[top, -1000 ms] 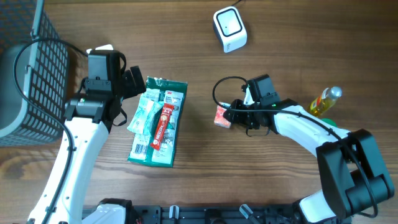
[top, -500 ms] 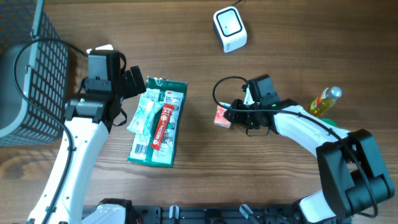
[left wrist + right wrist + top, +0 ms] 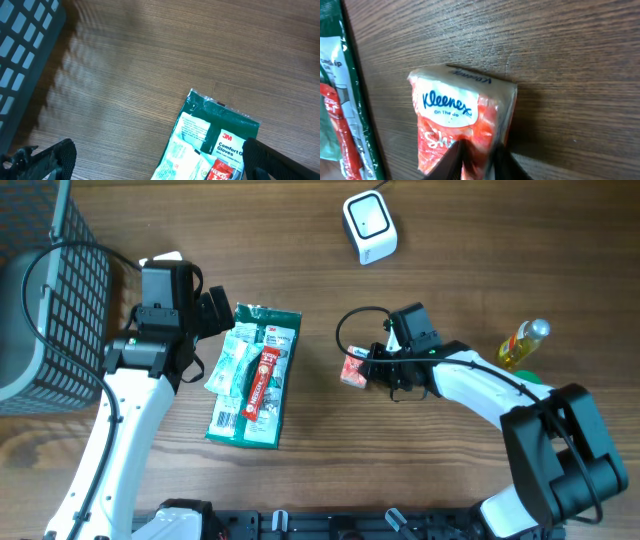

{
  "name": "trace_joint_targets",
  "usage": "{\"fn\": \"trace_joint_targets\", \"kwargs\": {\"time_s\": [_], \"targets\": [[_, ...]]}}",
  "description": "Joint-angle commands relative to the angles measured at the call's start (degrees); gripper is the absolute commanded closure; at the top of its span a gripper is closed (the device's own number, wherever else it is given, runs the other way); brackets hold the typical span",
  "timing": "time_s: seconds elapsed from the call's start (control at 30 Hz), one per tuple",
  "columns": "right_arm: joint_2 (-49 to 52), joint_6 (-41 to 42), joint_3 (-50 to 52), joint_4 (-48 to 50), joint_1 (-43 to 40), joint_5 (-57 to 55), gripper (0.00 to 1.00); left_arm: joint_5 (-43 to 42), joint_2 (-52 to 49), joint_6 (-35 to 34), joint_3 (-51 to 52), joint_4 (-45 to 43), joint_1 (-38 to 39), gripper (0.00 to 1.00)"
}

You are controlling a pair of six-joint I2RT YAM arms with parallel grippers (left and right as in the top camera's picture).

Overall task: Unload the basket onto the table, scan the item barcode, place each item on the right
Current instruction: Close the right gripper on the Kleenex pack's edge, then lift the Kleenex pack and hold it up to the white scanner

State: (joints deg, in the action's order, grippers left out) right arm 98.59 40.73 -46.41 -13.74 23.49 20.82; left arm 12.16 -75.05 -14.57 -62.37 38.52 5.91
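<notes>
Pinching the Kleenex pack [image 3: 462, 115], at three o'clock from the 3M gloves packet [image 3: 255, 375], the right gripper [image 3: 479, 159] sits narrow on its edge; the left gripper [image 3: 215, 312] gapes wide. Next, likely: lift toward the scanner [image 3: 369, 226] at twelve o'clock.

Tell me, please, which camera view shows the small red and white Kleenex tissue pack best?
The right wrist view: the small red and white Kleenex tissue pack appears large, label legible, the right end effector pinching its lower edge. The overhead shows it tiny, partly covered; the left wrist view misses it.
</notes>
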Motion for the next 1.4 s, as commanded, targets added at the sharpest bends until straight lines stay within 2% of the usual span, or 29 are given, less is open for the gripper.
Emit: {"fn": "trace_joint_targets", "kwargs": {"time_s": [0.0,0.13,0.2,0.23,0.4,0.5,0.7,1.37], "targets": [[2.8,1.7,0.3,0.5,0.3,-2.7,0.96,0.3,0.2,-0.9,-0.7,-0.2,-0.2,0.0],[2.5,1.2,0.2,0.4,-0.3,-1.7,0.96,0.3,0.2,-0.9,-0.7,-0.2,-0.2,0.0],[1.0,-2.4,0.2,0.7,-2.2,5.2,0.96,0.3,0.2,-0.9,-0.7,-0.2,-0.2,0.0],[-0.2,-6.0,0.2,1.4,-3.8,11.2,0.96,0.3,0.2,-0.9,-0.7,-0.2,-0.2,0.0],[-7.2,-30.0,0.2,3.4,-14.4,54.8,0.96,0.3,0.2,-0.9,-0.7,-0.2,-0.2,0.0],[-7.7,-36.5,0.3,3.5,-15.7,67.6,0.96,0.3,0.2,-0.9,-0.7,-0.2,-0.2,0.0],[-7.7,-36.5,0.3,3.5,-15.6,70.6,0.96,0.3,0.2,-0.9,-0.7,-0.2,-0.2,0.0],[-7.7,-36.4,0.3,3.4,-15.6,69.0,0.96,0.3,0.2,-0.9,-0.7,-0.2,-0.2,0.0]]}}
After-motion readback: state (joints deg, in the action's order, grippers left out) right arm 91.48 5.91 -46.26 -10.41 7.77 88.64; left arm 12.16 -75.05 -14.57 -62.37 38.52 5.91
